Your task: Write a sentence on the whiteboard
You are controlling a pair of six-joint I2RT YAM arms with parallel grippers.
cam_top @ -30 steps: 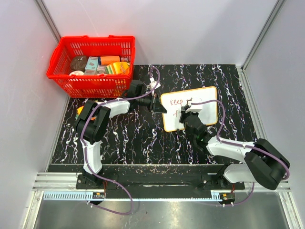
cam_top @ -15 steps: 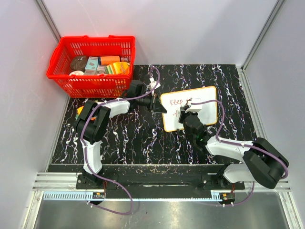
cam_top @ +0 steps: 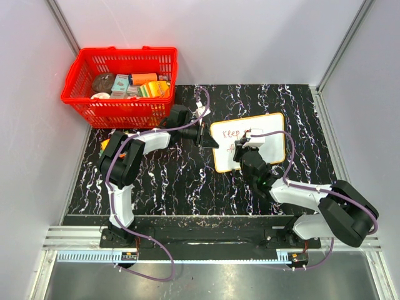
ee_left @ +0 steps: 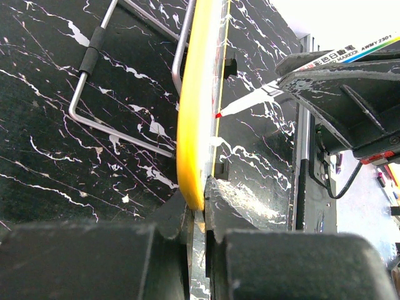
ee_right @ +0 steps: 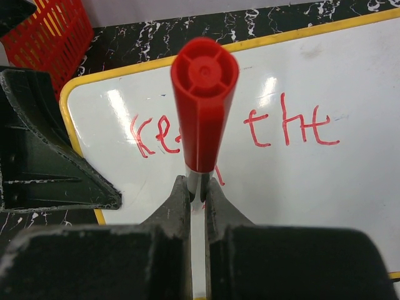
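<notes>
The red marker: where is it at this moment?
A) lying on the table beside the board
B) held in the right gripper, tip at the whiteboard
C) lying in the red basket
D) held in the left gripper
B: the right wrist view shows the red marker clamped in the right gripper over the whiteboard, while the left gripper pinches the board's yellow rim.

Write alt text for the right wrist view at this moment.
A red marker, seen end-on, is clamped in the right gripper over the yellow-rimmed whiteboard. Red handwriting reads "keep", partly hidden by the marker, then "the". The left gripper sits at the board's left edge; a red basket shows top left.
</notes>
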